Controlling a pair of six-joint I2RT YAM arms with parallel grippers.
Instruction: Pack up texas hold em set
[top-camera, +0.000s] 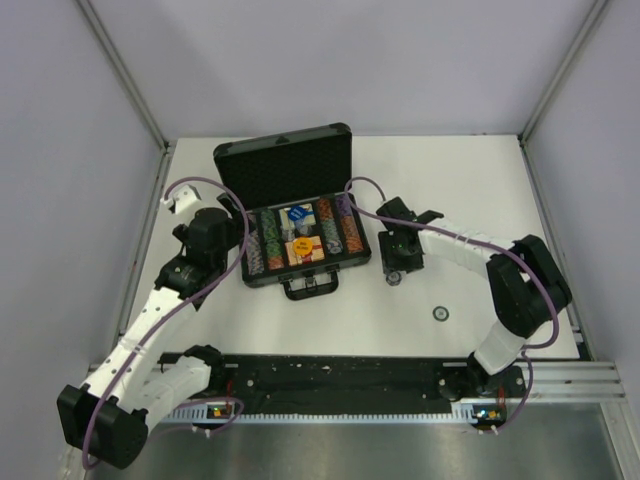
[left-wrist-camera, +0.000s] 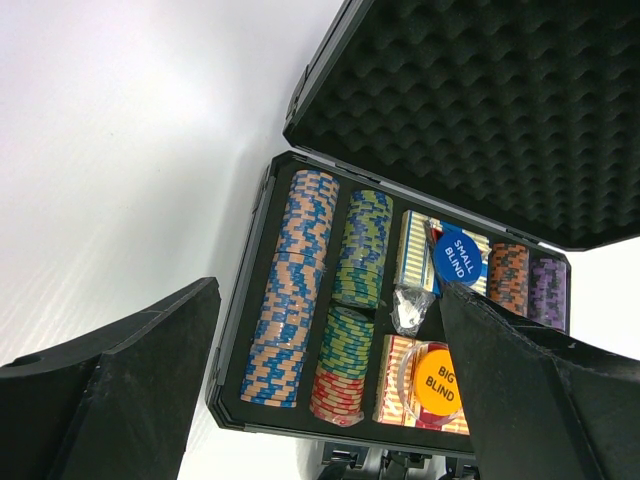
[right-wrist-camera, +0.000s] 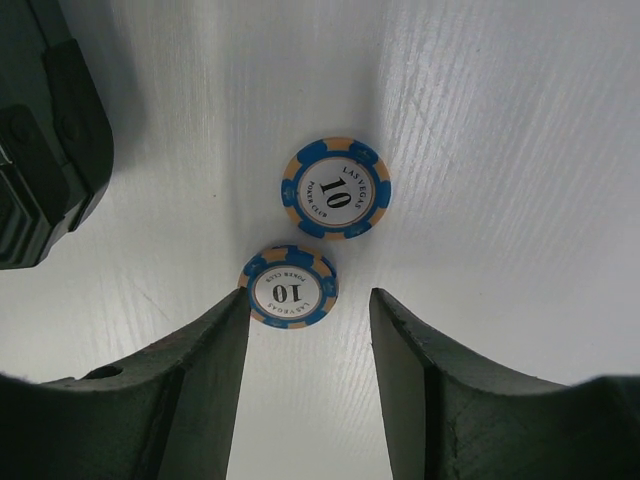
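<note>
The left gripper (left-wrist-camera: 328, 290) hovers just left of the case (top-camera: 300, 282), its fingers (left-wrist-camera: 140, 390) spread wide with nothing between them. The case lies open at the middle of the white table (top-camera: 480, 200), handle toward the arms, and its lid (top-camera: 285, 165) stands up at the far side.

The left wrist view gives what the top view blurs. The lid is lined with black egg-crate foam. Long chip rows (left-wrist-camera: 295, 290) lie on edge in the tray, striped orange-blue, green and red. Beside them sit patterned decks (left-wrist-camera: 412, 250) topped by a blue disc (left-wrist-camera: 458, 255) reading SMALL BLIND and an orange disc (left-wrist-camera: 437, 378) reading BIG BLIND.

The right gripper (right-wrist-camera: 308, 300) points down at the table just right of the case, well clear of the tray. Its jaws stand apart and grip nothing. A near chip (right-wrist-camera: 290, 288) lies flat between the fingertips (close against the left one), and a far chip (right-wrist-camera: 336, 188) lies just beyond. Both are round, blue and cream at the rim, with a white centre marked 10. The table shows fine streaks here.

Only the top view shows a dark disc (top-camera: 440, 313) lying alone farther right, nearer the arm bases.
</note>
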